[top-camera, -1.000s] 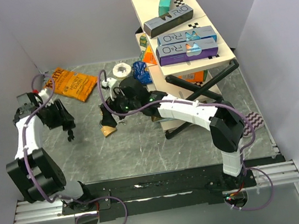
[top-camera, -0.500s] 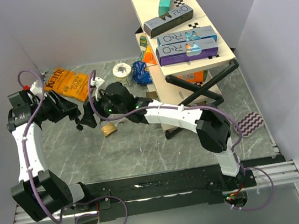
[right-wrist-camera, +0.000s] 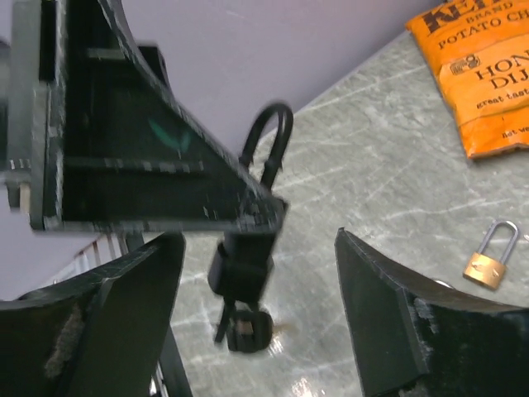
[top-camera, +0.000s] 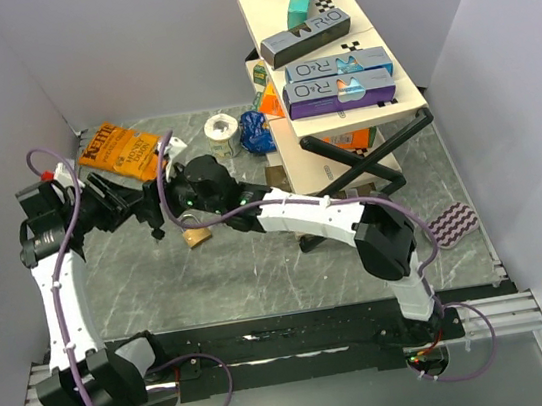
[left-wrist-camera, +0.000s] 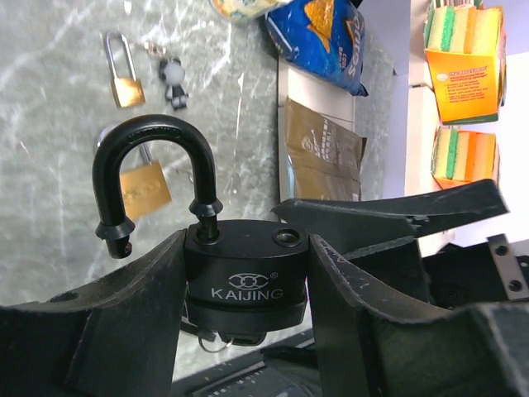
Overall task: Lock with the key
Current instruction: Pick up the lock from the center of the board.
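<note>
A black KAIJING padlock (left-wrist-camera: 245, 277) sits between my left gripper's (left-wrist-camera: 246, 241) fingers, shut on its body. Its shackle (left-wrist-camera: 153, 145) stands open, one end free. The key (right-wrist-camera: 245, 327) sticks out of the lock's underside with a ring on it. In the right wrist view the padlock (right-wrist-camera: 240, 260) hangs between my right gripper's (right-wrist-camera: 258, 240) open fingers, with a gap on each side. In the top view the left gripper (top-camera: 147, 212) and the right gripper (top-camera: 170, 199) meet at the padlock (top-camera: 156, 222) above the table's left half.
Two brass padlocks (left-wrist-camera: 144, 187) (left-wrist-camera: 124, 78) and a small keychain figure (left-wrist-camera: 173, 78) lie on the marble table. An orange chips bag (top-camera: 122, 149), a white tape roll (top-camera: 221, 126) and a blue bag (top-camera: 255, 132) sit at the back. A box-laden rack (top-camera: 335, 83) stands at the right.
My left arm has swung the black padlock up and to the right. My right gripper has moved left from the brass padlock and now brackets the black one.
</note>
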You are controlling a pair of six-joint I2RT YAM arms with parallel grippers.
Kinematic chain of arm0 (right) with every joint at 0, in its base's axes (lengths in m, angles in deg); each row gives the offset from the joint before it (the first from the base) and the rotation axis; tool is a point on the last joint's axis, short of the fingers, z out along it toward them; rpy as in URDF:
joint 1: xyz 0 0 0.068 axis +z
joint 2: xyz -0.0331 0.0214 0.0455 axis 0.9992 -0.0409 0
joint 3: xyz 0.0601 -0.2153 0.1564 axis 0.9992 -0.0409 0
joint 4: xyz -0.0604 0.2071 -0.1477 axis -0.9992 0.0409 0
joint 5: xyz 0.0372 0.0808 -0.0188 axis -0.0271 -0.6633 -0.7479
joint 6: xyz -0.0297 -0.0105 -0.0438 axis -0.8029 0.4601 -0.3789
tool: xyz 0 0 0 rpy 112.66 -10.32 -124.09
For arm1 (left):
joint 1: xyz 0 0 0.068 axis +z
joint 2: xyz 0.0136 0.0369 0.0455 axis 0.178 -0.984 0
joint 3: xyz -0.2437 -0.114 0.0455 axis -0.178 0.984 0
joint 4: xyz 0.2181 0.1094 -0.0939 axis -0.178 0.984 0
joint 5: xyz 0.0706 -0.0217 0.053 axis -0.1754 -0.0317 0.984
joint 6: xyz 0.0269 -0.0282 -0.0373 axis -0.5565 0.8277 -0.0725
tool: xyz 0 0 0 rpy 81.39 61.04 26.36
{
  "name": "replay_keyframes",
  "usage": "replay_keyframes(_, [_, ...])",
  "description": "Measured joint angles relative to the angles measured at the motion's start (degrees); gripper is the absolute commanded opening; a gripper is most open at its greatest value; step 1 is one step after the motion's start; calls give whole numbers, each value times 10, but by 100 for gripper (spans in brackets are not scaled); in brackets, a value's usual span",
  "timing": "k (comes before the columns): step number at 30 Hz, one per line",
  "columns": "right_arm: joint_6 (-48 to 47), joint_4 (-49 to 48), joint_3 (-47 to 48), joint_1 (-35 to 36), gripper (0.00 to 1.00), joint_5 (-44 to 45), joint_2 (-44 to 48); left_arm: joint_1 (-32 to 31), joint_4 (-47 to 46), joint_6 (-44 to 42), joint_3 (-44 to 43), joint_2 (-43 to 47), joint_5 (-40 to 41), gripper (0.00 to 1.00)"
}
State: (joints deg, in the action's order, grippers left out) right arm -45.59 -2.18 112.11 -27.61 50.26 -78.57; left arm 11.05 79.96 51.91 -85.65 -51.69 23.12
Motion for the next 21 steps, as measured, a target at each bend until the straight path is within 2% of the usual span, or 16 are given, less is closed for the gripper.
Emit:
replay_keyframes(3, [-4,-7,5,9,71,15,-7,0,-4,19,16,16,0,1])
replay_keyframes(9, [-9,-9,5,20,71,31,-16,0,-22,53,22,50,1,1])
replay_keyframes(11, [-9,-9,5,21,67,35,-17,0,-34,65,26,62,1,1])
replay_keyframes(16, [-10,-10,5,23,44,39,-17,0,-55,90,35,73,2,1])
replay_keyframes(18, [-10,-12,5,26,38,41,-17,0,-58,93,38,73,2,1])
replay_keyframes(21, [-6,-12,5,28,25,48,-17,0,-64,98,43,76,2,1])
